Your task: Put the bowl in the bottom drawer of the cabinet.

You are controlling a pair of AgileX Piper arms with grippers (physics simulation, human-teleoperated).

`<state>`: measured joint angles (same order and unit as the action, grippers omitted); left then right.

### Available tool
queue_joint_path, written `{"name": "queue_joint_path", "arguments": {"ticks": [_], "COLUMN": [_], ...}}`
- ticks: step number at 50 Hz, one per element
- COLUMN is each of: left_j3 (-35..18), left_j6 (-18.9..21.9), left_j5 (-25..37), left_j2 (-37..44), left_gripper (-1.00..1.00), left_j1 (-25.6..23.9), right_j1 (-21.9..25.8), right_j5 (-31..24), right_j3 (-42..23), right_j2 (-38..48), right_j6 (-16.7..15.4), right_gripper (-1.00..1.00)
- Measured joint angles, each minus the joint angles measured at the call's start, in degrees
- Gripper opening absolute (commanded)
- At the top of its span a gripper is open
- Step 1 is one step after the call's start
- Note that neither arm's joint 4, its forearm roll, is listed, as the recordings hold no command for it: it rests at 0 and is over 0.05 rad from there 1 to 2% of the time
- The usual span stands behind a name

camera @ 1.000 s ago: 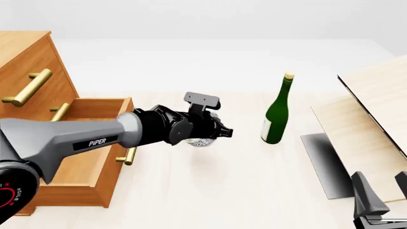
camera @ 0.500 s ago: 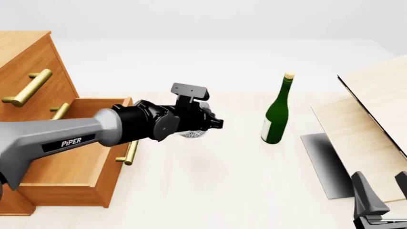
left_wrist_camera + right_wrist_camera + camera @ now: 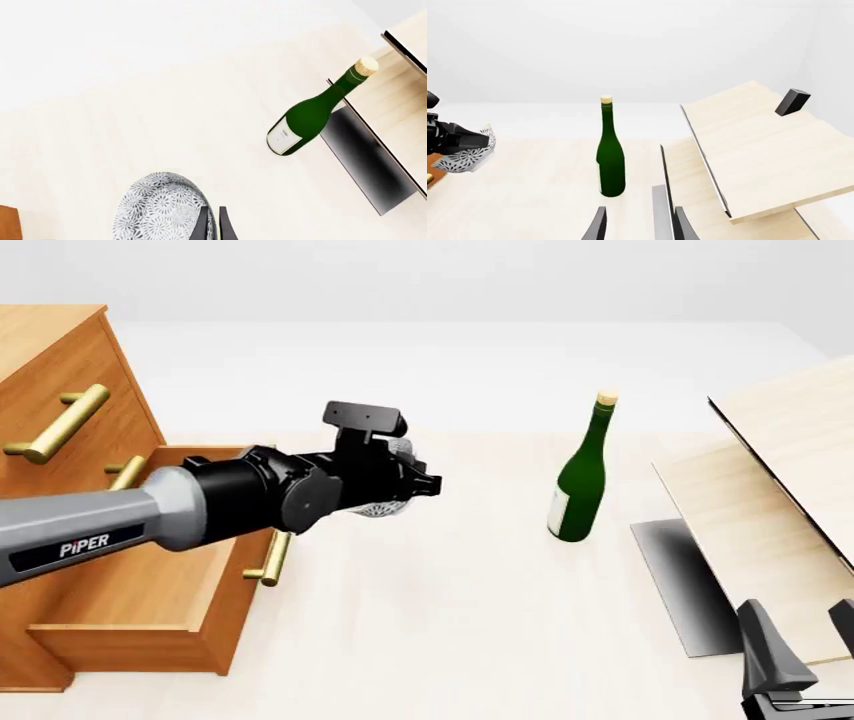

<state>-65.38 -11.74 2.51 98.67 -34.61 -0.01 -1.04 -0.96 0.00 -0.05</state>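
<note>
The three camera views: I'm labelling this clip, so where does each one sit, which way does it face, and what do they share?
Front view: fixed above and behind the arms, facing forward; shows the left gripper holding the bowl beside the cabinet.
Left wrist view: behind that gripper, facing along its fingers.
Right wrist view: behind the right gripper, facing across the table.
All three share the wine bottle.

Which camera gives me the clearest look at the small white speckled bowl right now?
The left wrist view: the small white speckled bowl fills the near frame, its rim pinched by the left gripper. The front view hides most of it behind the wrist. The right wrist view shows it small at the picture's edge.
</note>
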Motion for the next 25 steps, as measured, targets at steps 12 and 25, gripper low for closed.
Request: {"name": "queue_joint_path", "arguments": {"ticks": [12, 25], "left_j3": [2.1, 4.0], "left_j6": [0.1, -0.4], "left_j5": [-0.7, -1.2], "left_j2": [-2.6, -4.5], "left_gripper": [-1.0, -1.0], "left_j1": [1.6, 3.6], "right_j1": [0.0, 0.0], "right_j5": [0.0, 0.0], "right_j3": [0.0, 0.0], "right_j2": [0.0, 0.0], "right_j6": [0.0, 0.0], "right_gripper": [1.0, 1.0]}}
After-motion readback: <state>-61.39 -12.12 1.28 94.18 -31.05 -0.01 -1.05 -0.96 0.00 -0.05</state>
